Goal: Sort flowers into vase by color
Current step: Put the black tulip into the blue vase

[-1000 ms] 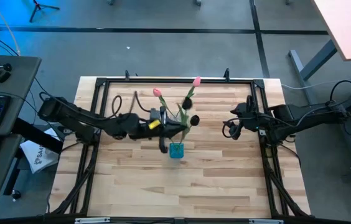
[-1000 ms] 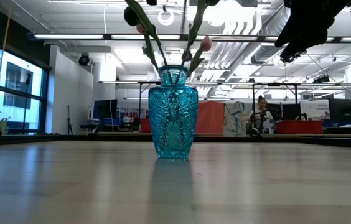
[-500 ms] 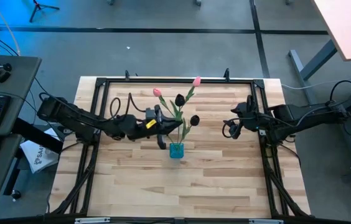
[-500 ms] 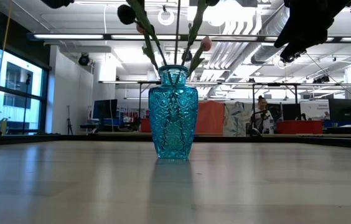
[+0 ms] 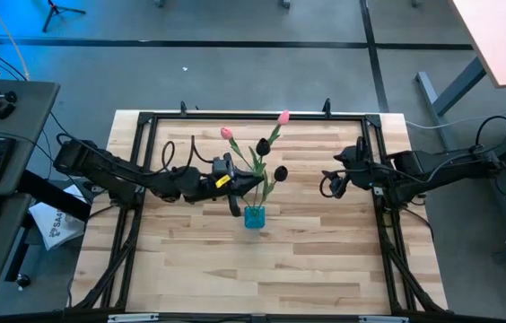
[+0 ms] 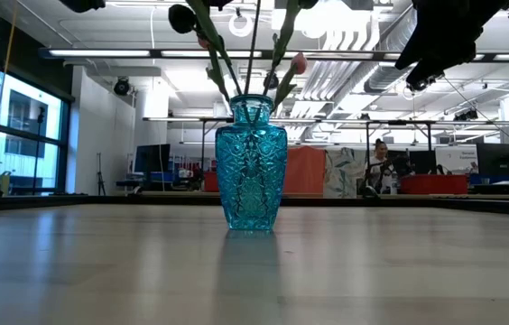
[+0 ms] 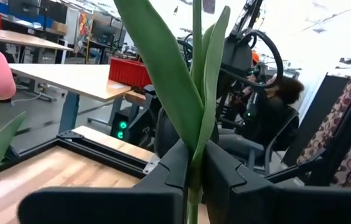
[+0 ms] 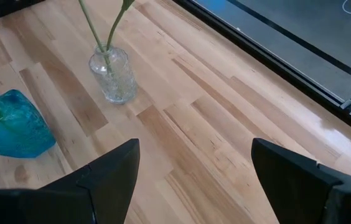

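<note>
Dark tulip [image 5: 260, 146] shifted; left gripper [image 7: 194, 167] clamped.

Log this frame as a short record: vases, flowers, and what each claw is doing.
blue vase: turquoise cut-glass vase upright mid-table, several stems in it
clear vase: small glass vase standing apart from the blue one, holding two stems
pink tulips: two heads
dark tulips: two heads
left claw: shut on a green stem beside the blue vase
right claw: open, empty, waiting at the table's right side
</note>
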Motion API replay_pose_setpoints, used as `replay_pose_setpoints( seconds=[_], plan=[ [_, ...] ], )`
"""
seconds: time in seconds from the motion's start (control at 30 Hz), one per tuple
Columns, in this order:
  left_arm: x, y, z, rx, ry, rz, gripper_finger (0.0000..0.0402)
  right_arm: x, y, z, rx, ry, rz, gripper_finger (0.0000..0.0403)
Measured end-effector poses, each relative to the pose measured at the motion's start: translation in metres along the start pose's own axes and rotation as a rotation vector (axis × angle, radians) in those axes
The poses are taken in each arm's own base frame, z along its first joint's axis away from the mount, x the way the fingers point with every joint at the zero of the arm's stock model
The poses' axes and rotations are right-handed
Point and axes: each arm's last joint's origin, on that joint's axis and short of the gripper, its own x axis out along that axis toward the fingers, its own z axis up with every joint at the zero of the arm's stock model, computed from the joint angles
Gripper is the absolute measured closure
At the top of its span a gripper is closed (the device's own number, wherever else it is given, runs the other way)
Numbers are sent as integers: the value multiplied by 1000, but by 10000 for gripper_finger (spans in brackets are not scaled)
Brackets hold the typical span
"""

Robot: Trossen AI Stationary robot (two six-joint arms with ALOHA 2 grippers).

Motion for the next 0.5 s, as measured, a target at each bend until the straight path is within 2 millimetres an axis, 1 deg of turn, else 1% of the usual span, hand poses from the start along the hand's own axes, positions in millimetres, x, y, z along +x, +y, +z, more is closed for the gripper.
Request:
replay_pose_setpoints(
  seconds=[0.23, 0.37, 0.5],
  plan=[
    [-1, -3, -1, 75, 11, -32, 353, 0, 0, 0, 4, 2, 5, 98],
    [-3, -7, -5, 113, 42, -53, 325, 0, 1, 1, 12, -5, 11, 98],
    [-5, -12, -6, 148, 42, -66, 288, 0, 1, 2, 22, -12, 16, 98]
  ],
)
